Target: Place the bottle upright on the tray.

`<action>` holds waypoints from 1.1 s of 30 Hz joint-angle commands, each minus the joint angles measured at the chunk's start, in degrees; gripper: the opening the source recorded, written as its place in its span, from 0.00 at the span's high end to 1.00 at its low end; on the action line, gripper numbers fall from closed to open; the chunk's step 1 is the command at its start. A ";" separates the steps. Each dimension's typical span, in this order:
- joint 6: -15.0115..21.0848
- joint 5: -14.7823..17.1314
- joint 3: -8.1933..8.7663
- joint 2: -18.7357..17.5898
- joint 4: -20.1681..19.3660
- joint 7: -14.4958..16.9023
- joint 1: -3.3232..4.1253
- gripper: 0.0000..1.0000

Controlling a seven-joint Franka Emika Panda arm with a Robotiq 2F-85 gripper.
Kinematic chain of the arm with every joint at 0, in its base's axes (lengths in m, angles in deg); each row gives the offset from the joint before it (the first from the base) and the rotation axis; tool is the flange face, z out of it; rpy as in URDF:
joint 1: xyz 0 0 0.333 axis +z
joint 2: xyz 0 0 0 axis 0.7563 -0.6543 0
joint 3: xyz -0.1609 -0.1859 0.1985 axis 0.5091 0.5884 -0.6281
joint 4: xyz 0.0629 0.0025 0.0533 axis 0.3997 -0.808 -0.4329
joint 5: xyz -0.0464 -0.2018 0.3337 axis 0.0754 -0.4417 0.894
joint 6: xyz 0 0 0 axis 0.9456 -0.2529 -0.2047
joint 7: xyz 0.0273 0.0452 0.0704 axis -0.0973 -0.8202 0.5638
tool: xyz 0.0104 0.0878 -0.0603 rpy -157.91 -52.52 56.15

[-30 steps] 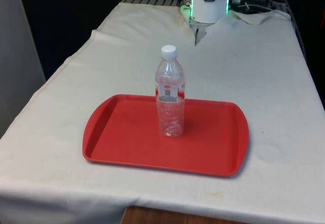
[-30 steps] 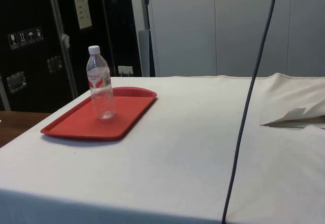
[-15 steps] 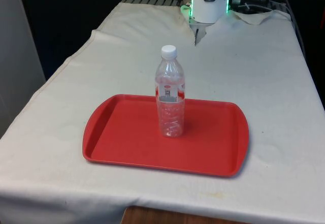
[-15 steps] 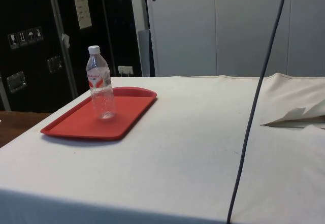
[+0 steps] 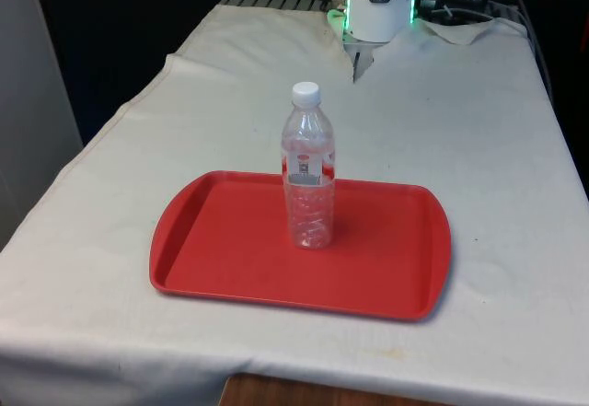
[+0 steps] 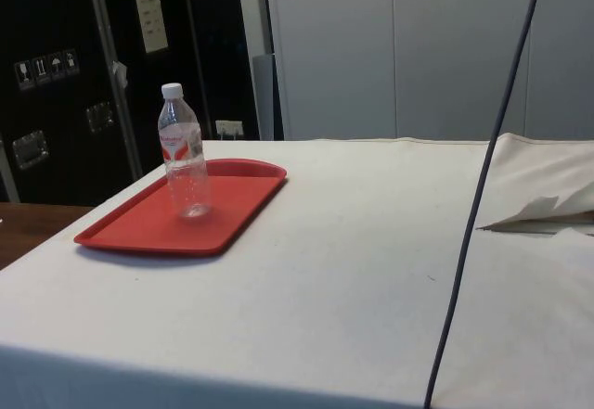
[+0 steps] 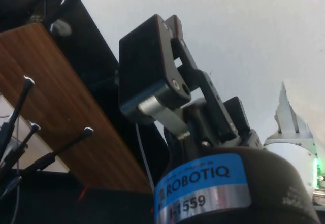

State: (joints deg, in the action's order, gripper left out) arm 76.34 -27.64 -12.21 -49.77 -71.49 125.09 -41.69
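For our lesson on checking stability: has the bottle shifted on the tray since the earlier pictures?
No. The bottle stands upright at the same spot near the middle of the red tray in the front view, and likewise against the tray in the side view.

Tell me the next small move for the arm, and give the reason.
Probably none beyond keeping clear: the bottle stands upright on the red tray, cap up, with nothing touching it. The gripper is away from it and carries nothing, so the placement looks done.
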 commanded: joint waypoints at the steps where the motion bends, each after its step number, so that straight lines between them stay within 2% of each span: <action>1: 1.09 -1.03 -0.17 0.63 -0.52 -0.06 0.11 0.00; 8: 1.38 -2.92 -0.69 1.26 -0.74 0.52 0.11 0.00; 9: 0.00 -2.12 -0.57 0.74 -0.17 0.63 0.00 0.00; 10: 1.43 -3.15 -0.74 1.26 -0.69 0.57 0.11 0.00; 17: 1.83 -5.21 -1.32 1.43 -0.63 0.74 0.11 0.00; 18: 0.52 -4.13 -1.15 0.97 -0.17 0.92 0.00 0.00; 20: 2.06 -5.96 -1.60 1.43 -0.63 0.74 0.11 0.00; 26: 2.52 -7.51 -2.18 1.55 -0.63 0.69 0.17 0.00; 27: 1.15 -6.53 -2.01 1.09 -0.17 0.92 0.00 0.00; 28: 2.58 -7.73 -2.29 1.55 -0.69 0.69 0.11 0.00; 33: 3.04 -9.34 -2.98 1.66 -0.74 0.57 0.11 0.00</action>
State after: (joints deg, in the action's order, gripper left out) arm 78.12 -36.23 -15.19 -48.62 -71.67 126.01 -41.69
